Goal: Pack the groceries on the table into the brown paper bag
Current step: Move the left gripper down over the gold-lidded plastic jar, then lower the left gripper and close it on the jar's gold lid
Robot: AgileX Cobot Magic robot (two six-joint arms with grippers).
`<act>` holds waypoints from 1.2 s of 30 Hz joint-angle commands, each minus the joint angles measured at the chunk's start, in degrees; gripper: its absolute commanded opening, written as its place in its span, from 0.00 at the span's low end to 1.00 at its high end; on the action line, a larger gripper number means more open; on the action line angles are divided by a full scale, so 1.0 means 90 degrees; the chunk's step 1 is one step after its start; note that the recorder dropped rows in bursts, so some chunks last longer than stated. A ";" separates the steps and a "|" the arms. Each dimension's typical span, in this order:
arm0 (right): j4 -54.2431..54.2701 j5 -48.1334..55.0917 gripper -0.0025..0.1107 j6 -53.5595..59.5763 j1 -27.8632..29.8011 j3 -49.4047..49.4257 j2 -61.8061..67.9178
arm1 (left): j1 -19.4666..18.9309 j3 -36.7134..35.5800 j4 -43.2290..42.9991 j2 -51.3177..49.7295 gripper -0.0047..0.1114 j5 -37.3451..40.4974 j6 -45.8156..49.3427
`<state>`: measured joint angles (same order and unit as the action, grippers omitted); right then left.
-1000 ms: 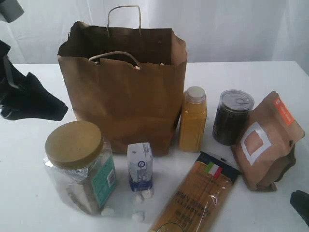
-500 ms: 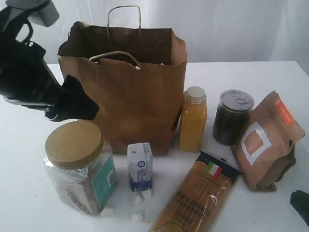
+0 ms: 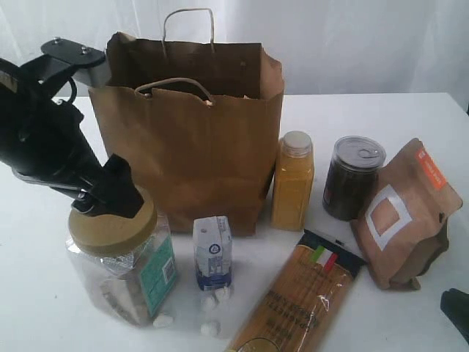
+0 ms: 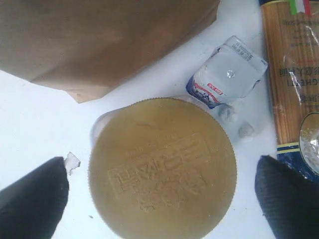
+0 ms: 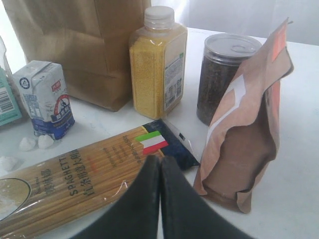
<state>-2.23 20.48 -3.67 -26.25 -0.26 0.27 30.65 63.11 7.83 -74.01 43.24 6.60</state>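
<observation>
The clear tan-lidded jar (image 3: 121, 249) stands at the front left of the table (image 3: 381, 110). My left gripper (image 3: 108, 205) hovers open just over its lid (image 4: 162, 169), one finger on each side and neither touching. The brown paper bag (image 3: 190, 139) stands upright behind it. The white-blue carton (image 3: 212, 253) and small white lumps (image 3: 216, 297) sit in front of the bag. To the right are the yellow-orange bottle (image 3: 292, 183), dark can (image 3: 353, 180), brown pouch (image 3: 403, 213) and spaghetti packet (image 3: 300, 301). My right gripper (image 5: 160, 159) is shut and empty, off to the right of the spaghetti packet (image 5: 75, 174).
A white curtain hangs behind the table. The bag's mouth is open, with its back loop handle (image 3: 187, 22) standing up and the front one flopped over. The right arm shows only as a dark tip (image 3: 458, 308) at the front right corner.
The left arm has swung in from the left edge and come down over the jar's lid, with its jaws a little wider. The right gripper and the groceries have not moved.
</observation>
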 commanded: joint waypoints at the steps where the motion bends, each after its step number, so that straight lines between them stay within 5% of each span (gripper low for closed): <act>1: 0.0010 -0.0101 0.02 -0.0009 -0.0011 0.0029 -0.0030 | 0.0051 0.0030 -0.0133 -0.0148 0.95 0.0036 -0.0044; 36: 0.0010 -0.0101 0.02 -0.0009 -0.0011 0.0029 -0.0030 | 0.0051 0.0054 -0.0121 -0.0516 0.95 0.0138 -0.0070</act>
<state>-2.23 20.48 -3.67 -26.25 -0.26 0.27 30.65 63.63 6.71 -79.67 42.68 6.26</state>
